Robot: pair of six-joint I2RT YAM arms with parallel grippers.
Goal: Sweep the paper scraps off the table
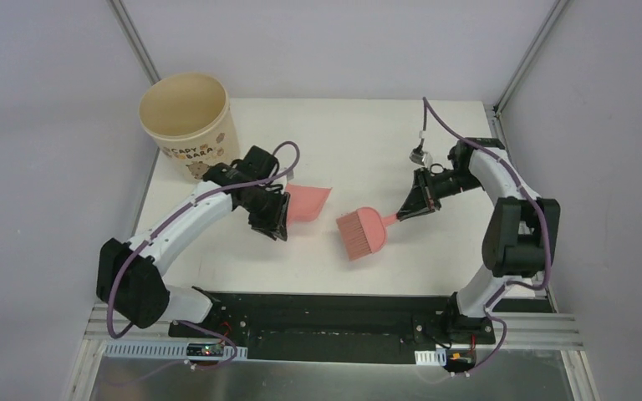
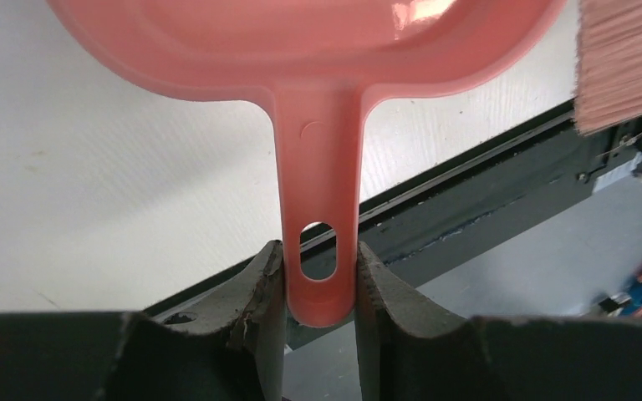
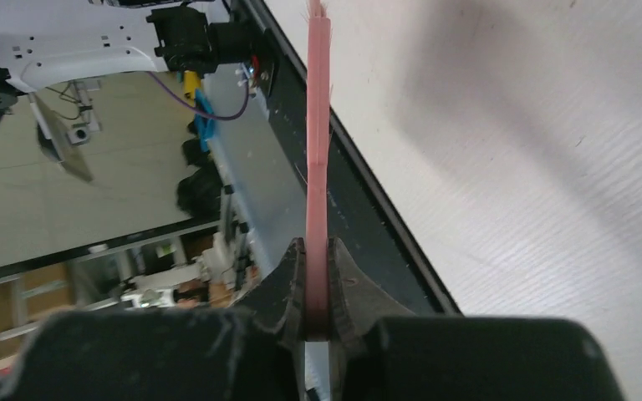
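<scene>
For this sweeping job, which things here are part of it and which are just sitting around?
Part of the job:
- pink dustpan, handle clamped in the left gripper
- pink hand brush, clamped in the right gripper
- table
- paper scraps: none show in any view

Just sitting there:
- beige bucket, far left corner, in neither gripper

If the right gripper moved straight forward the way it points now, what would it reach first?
Nothing close: the right gripper, shut on the brush, points over the white table toward its black front edge. Height is unclear, so the brush might touch the table sooner.
</scene>
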